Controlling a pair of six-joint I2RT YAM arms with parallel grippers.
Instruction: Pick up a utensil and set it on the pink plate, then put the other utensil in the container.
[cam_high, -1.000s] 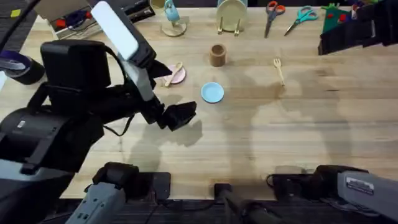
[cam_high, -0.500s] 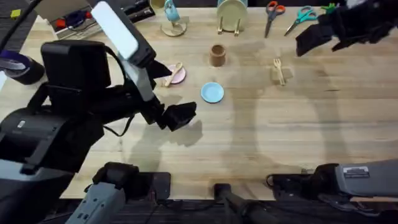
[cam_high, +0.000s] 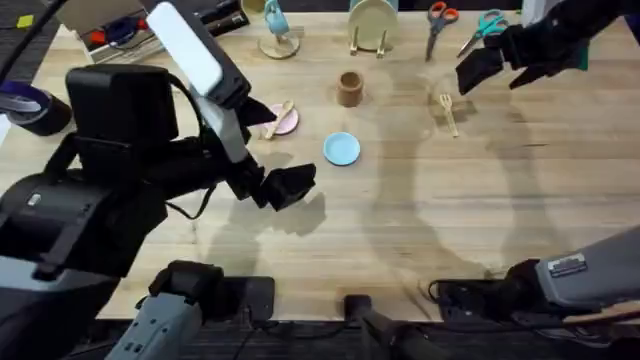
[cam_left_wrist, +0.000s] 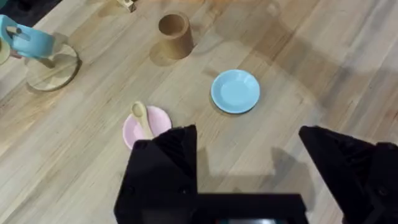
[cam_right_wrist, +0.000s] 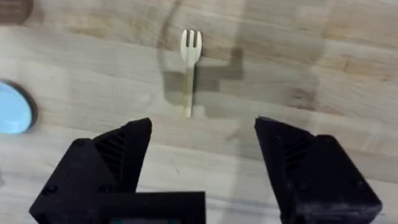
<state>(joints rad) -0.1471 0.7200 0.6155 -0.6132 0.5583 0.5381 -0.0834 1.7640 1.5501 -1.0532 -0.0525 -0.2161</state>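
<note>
Wooden tabletop: the spoon (cam_left_wrist: 142, 118) rests on the pink plate (cam_left_wrist: 147, 128). Step two is in hand; the right gripper (cam_right_wrist: 202, 158), jaws wide, hovers near the fork (cam_right_wrist: 189, 62), needing to descend and grasp, then carry it to the container (cam_high: 349, 88).

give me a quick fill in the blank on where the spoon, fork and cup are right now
1. The spoon lies on the ____ plate.
2. The fork lies flat on the bare ____, ahead of the open right pincer.
3. The brown cup stands upright and holds ____.
4. The plate with nothing on it is the ____ one.

Missing words: pink; table; nothing; blue
</note>
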